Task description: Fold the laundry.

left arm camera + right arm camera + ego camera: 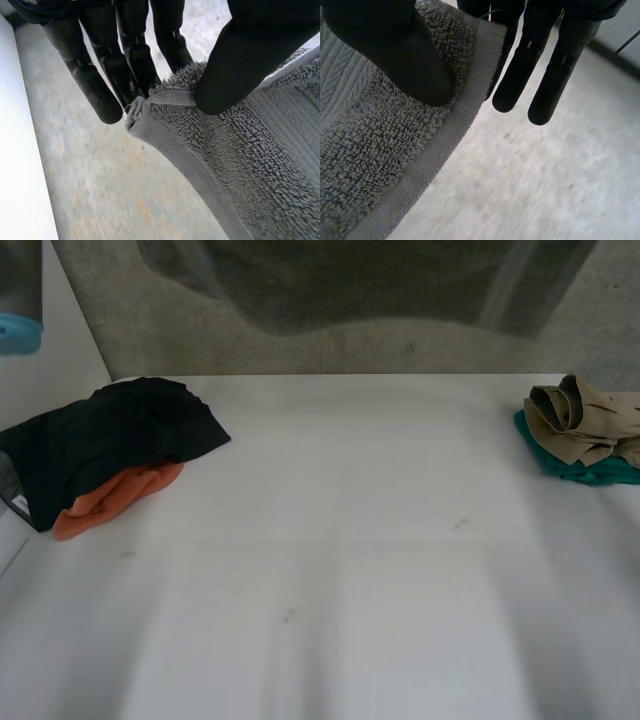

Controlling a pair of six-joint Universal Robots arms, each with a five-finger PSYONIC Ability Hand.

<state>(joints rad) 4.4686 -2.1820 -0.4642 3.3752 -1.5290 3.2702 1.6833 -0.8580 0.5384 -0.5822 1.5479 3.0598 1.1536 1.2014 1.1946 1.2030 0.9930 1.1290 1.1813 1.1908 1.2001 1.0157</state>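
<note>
Presently, the left robot hand [240,60] grasps a corner of the grey towel [250,165], with the thumb on the terry face and the fingers behind the hem. This pinch probably serves to hold the cloth spread out for folding. The right robot hand [405,55] likewise pinches the towel's hemmed edge between thumb and fingers, two fingers reaching past the hem. The towel therefore sits at the fingertips of each robot hand. On the tabletop [330,570], a black and orange pile [110,450] lies well apart from a tan and teal pile [585,430], probably to leave working room between them.
</note>
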